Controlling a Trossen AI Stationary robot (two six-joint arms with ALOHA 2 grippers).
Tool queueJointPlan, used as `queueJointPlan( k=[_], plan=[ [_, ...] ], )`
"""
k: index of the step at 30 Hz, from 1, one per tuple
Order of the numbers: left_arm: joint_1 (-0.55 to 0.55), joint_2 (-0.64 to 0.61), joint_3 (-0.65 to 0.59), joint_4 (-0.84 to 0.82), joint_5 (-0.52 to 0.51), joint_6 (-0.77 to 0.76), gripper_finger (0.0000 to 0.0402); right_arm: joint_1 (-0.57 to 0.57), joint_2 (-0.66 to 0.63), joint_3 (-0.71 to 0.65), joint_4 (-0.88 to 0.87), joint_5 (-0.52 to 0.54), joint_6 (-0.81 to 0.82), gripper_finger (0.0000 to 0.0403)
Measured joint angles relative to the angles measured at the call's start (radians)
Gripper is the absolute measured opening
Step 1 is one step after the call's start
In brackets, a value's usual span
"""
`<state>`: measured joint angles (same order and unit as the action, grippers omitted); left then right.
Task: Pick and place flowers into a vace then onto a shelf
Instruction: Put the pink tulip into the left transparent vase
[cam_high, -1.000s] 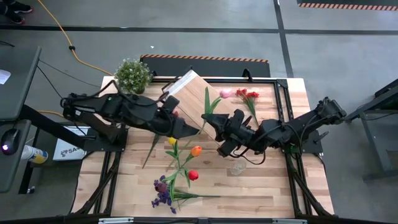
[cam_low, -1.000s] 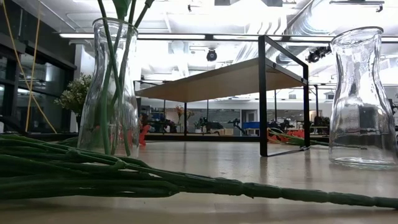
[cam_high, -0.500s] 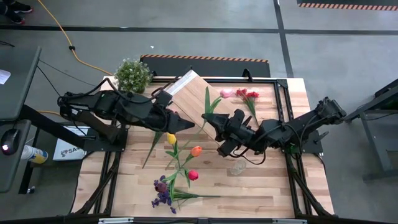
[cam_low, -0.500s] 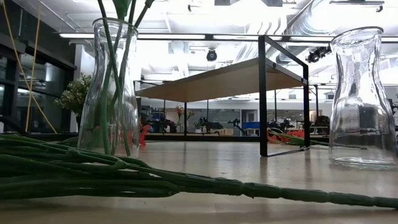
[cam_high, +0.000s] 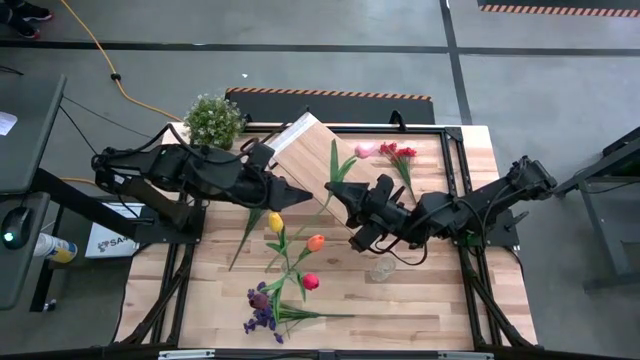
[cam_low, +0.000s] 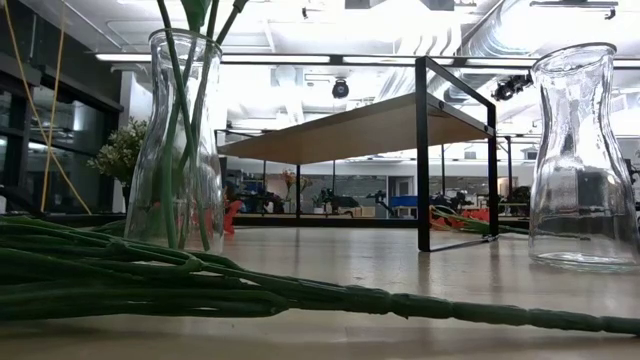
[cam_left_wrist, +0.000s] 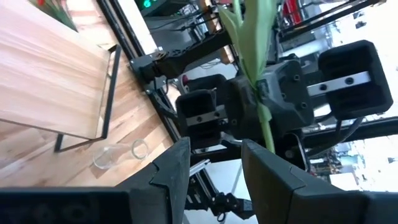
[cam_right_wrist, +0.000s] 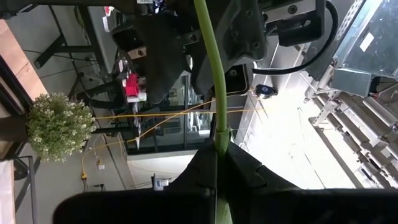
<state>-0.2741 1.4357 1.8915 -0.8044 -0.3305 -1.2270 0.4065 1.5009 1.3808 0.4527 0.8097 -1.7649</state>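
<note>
Clearly the flower-loading step is in hand, not the shelf step. From the high view, the right gripper (cam_high: 343, 192) sits over the middle of the bench (cam_high: 440, 300), its fingers (cam_right_wrist: 249, 168) closed narrow on a green stem (cam_right_wrist: 212, 81) that runs straight out between them in the right wrist view; this is the pink tulip (cam_high: 362, 150), whose head lies up beside the red spray (cam_high: 399, 152) near the far edge. The left gripper (cam_high: 300, 190) hangs just beside it, fingers (cam_left_wrist: 171, 171) parted with nothing between them, and the stem with its leaf shows ahead of them in the left wrist view, not within their reach. The yellow tulip (cam_high: 276, 221), the orange tulip (cam_high: 316, 242) and the red tulip (cam_high: 310, 282) stand in a vase, and the purple spray (cam_high: 262, 308) lies loose on the bench. In the low view, one vase (cam_low: 182, 140) already carries a few stems, while the second vase (cam_low: 584, 160) stands empty; the shelf (cam_high: 325, 160) sits behind them with nothing visible on its board. The next move, as I judge it, calls for the right arm to tip the held stem upright and thread its cut end down a narrow glass neck, with the left gripper free to steady the stem or the vase. Several flowers are left to load before any vase goes to the shelf.
</note>
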Motion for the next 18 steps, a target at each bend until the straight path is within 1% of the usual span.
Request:
queueJointPlan(
  k=[7,12,18],
  plan=[
    [0.000,0.000,0.000,0.050,0.007,0.019,0.0179,0.000,0.000,0.000,0.000,0.000,0.009,0.0005],
    [-0.001,0.003,0.000,0.106,0.046,0.045,0.0179,-0.005,0.000,0.000,0.000,0.004,0.010,0.0003],
    [-0.001,0.021,0.000,0.105,0.088,0.042,0.0179,-0.008,0.000,0.000,0.000,0.009,0.010,0.0003]
  ],
)
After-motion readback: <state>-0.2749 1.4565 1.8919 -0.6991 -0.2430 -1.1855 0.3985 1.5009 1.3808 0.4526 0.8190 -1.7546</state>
